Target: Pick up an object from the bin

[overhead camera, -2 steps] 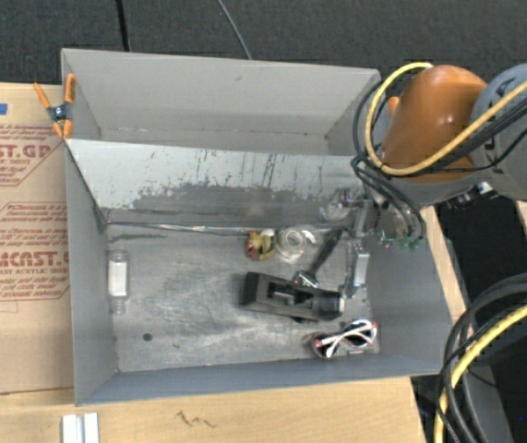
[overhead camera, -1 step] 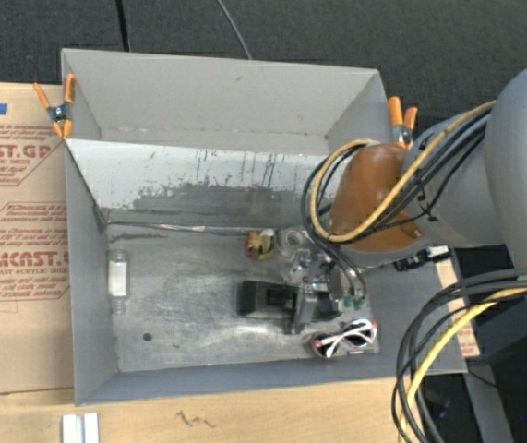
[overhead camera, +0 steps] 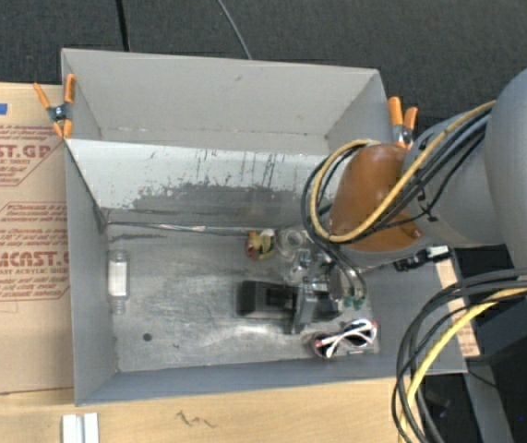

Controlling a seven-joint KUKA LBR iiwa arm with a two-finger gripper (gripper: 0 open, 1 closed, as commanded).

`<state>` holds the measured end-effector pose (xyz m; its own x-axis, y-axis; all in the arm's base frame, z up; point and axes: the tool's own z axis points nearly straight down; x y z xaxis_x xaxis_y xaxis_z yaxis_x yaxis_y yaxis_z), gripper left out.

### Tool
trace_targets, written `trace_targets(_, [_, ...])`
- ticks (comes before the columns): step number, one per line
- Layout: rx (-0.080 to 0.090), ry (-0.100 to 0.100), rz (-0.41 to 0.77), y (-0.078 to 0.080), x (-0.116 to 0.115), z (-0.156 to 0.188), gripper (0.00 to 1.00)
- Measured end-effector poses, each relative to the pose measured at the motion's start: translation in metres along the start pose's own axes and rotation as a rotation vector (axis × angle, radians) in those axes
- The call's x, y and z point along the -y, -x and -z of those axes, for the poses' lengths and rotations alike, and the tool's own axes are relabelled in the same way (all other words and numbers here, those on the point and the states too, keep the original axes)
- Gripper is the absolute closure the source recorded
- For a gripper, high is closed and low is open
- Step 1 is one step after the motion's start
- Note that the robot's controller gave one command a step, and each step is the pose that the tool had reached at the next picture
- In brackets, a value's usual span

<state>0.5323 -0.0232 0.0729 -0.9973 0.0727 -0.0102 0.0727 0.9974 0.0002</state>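
The bin [overhead camera: 198,109] is grey sheet metal, matt, floor scuffed and streaked. Clear vial [overhead camera: 117,275] by the left wall looks like smooth plastic. The black block [overhead camera: 263,297] mid-floor is matt, probably plastic. My orange wrist cover [overhead camera: 374,201] is smooth, slightly glossy; my cables [overhead camera: 317,187] have smooth rubbery jackets.

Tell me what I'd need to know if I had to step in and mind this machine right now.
Gripper: low in the bin, at the right end of a black block lying in the middle of the floor. I cannot tell whether it has hold of the block.
Other things: a clear little bottle at the left, a small yellow and red piece by the back wall, and a red, white and black piece at the front right.
Done: the arm is down among the things.
Left: nothing is lifted yet; one thing must be gripped and raised out.
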Motion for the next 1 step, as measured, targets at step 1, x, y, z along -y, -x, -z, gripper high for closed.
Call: trace_targets(1, [-0.013,0.0,0.015,0.0077,0.0116,0.11,1.0])
